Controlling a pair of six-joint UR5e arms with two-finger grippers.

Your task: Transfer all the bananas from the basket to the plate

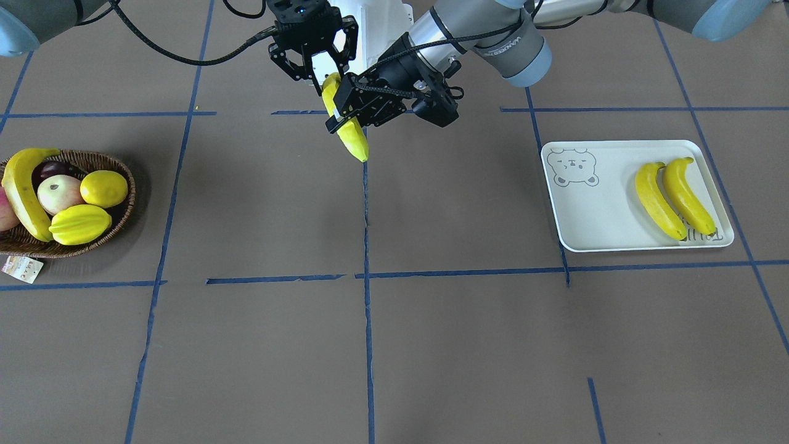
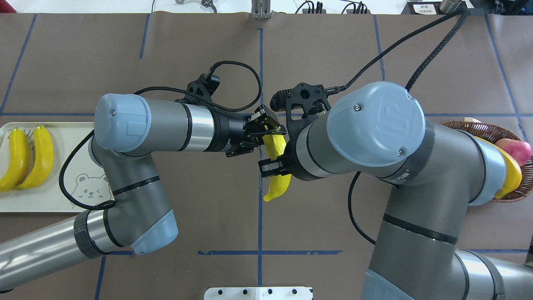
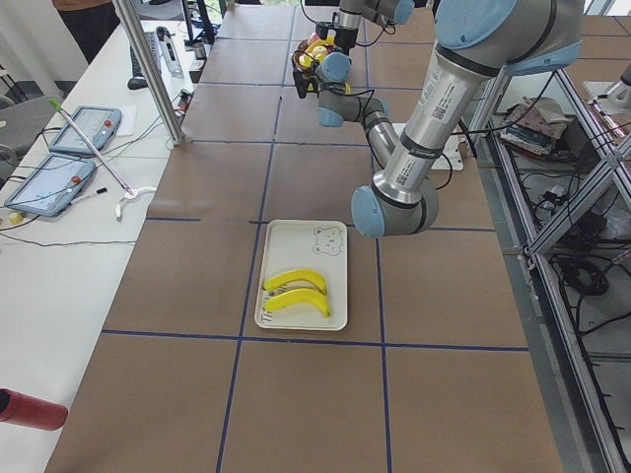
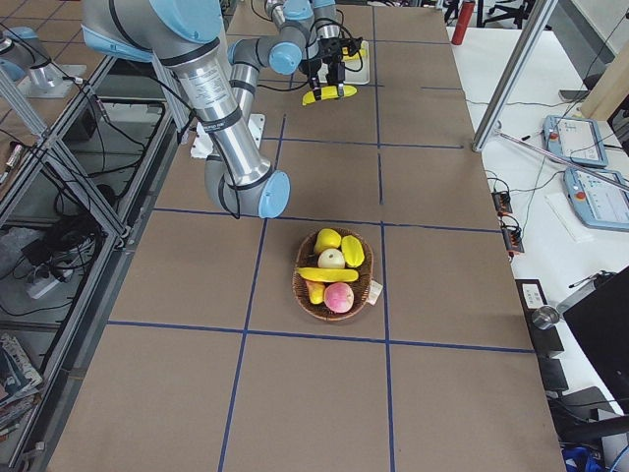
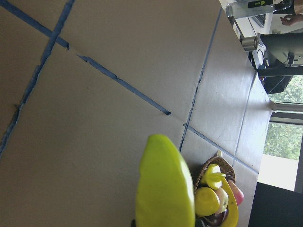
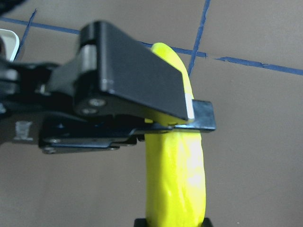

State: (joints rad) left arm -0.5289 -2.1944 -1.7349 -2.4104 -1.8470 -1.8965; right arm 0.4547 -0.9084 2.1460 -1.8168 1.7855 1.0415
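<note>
**Left gripper** (image 2: 268, 132): Closed to banana width. In the right wrist view its two flat fingers (image 6: 137, 80) clamp the held banana (image 2: 278, 185) from opposite faces, just below the banana's upper end.

**Right gripper** (image 1: 330, 74): Points down at the same banana. Its fingertips lie flush against the banana's sides at the bottom edge of the right wrist view, but it is opening. The two grippers sit just beside each other on the banana, the right one at the end nearer the robot's base.

**Held banana**: Clear of the table (image 1: 431, 339), above the centre blue tape line. Its free end hangs down past the left gripper.

**Plate** (image 1: 604, 209): Flat on the table, well apart from both grippers, on the left gripper's side. Two bananas (image 1: 659, 200) (image 1: 687, 194) lie on it side by side, touching, at the end away from the bear drawing.

**Basket** (image 1: 128, 206): Well apart from both grippers, on the right gripper's side. One banana (image 1: 21, 191) lies across its middle, beside a lemon (image 1: 103, 188), a starfruit (image 1: 80, 224) and an apple (image 1: 58, 192). A paper tag (image 1: 21, 268) lies on the table beside the basket.
</note>
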